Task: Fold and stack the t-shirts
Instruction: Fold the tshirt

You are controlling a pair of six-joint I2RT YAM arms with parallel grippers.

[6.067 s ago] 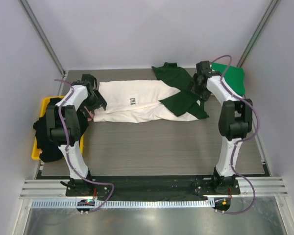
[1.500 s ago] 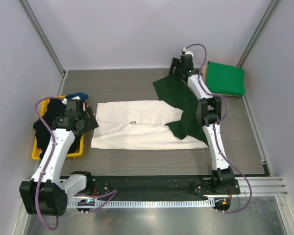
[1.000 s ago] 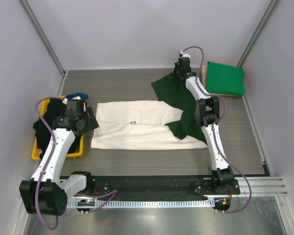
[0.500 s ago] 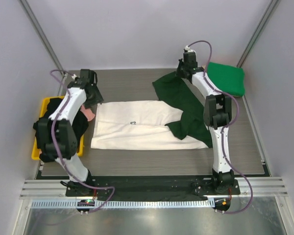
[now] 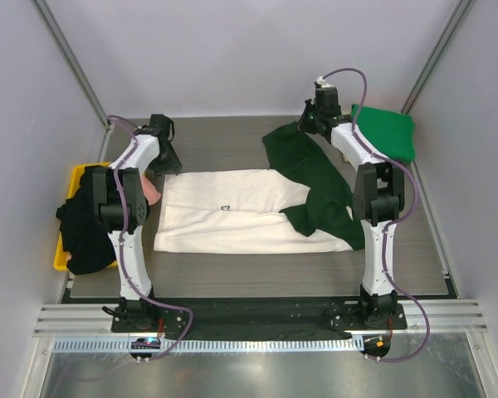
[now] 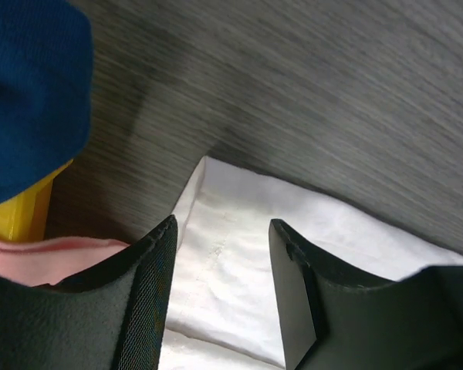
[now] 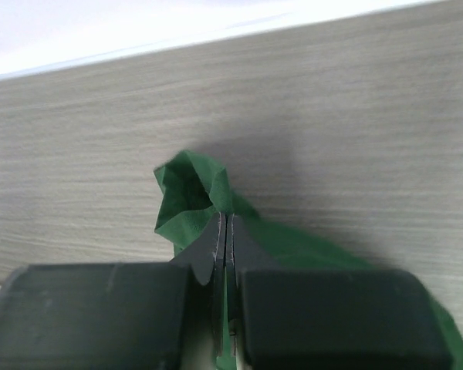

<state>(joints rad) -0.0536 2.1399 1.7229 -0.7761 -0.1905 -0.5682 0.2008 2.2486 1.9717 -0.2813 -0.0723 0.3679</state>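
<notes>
**Inspector A:** Where is the cream tee, and how does it lie?

**Inspector B:** It lies flat on the table, just to the right of the tray. Its long axis runs straight away from the tray, across the table. The plain cream end faces the tray. The end with the dark green sleeve points away from it.

**A:** Right gripper?

**B:** It is at the tip of the sleeve, on the far side of the tee from the tray. The overhead view shows its fingers at the sleeve's edge. The wrist view shows the fingers pressed together on a thin fold of the dark green cloth, with a small peak puckered up beyond them.

**A:** Left gripper?

**B:** It is at the tee's far corner on the tray side. Its wrist view shows the fingers about half open, with the cream corner between them. I cannot tell whether they touch the cloth.

**A:** Other garments?

**B:** A black tee is heaped in the tray and hangs over its rim. A pink tee shows at the tray's right edge, beside the cream end. The blue tee appears only in the left wrist view, above the tray's yellow rim. A folded green tee sits well away from the tray, at the far right corner beyond the sleeve.
</notes>
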